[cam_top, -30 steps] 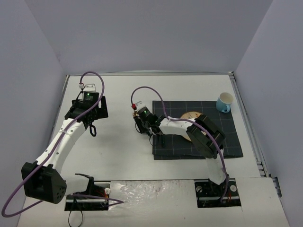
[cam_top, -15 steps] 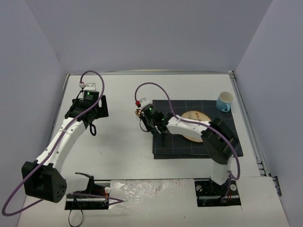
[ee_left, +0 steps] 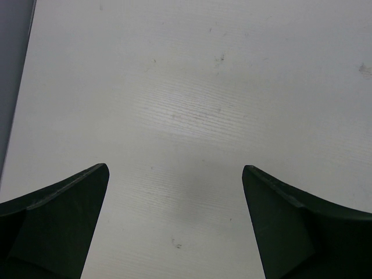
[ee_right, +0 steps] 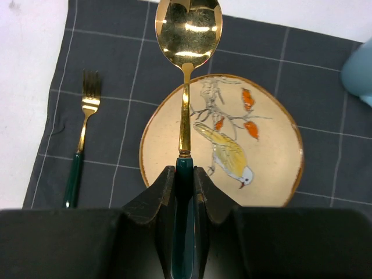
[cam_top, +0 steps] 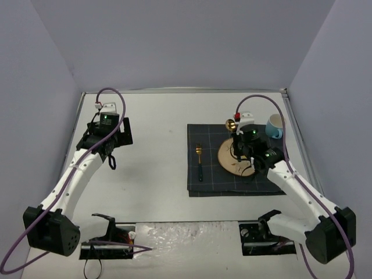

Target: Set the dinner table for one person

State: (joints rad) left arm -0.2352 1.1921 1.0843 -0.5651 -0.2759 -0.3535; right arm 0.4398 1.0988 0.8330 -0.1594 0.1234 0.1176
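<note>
My right gripper (ee_right: pixel 185 170) is shut on the dark green handle of a gold spoon (ee_right: pixel 188 26), held in the air above a round beige plate (ee_right: pixel 256 157) painted with a bird. From above, the right gripper (cam_top: pixel 237 139) hangs over the plate (cam_top: pixel 231 161), and the spoon's (cam_top: pixel 231 124) bowl points to the far side. A gold fork (cam_top: pixel 199 163) with a green handle lies on the left part of the navy placemat (cam_top: pixel 212 139). My left gripper (cam_top: pixel 111 160) is open over the bare white dinner table (cam_top: pixel 157 116), with nothing between its fingers (ee_left: pixel 70 203).
A light blue mug (cam_top: pixel 276 125) stands at the placemat's far right corner, and its edge (ee_right: pixel 359 70) shows at the right of the right wrist view. The fork (ee_right: pixel 81 145) lies left of the plate. Grey walls enclose the table on three sides.
My right arm has swung from the placemat's left edge to above the plate, carrying the spoon. This uncovered the fork on the mat. The left arm has barely moved.
</note>
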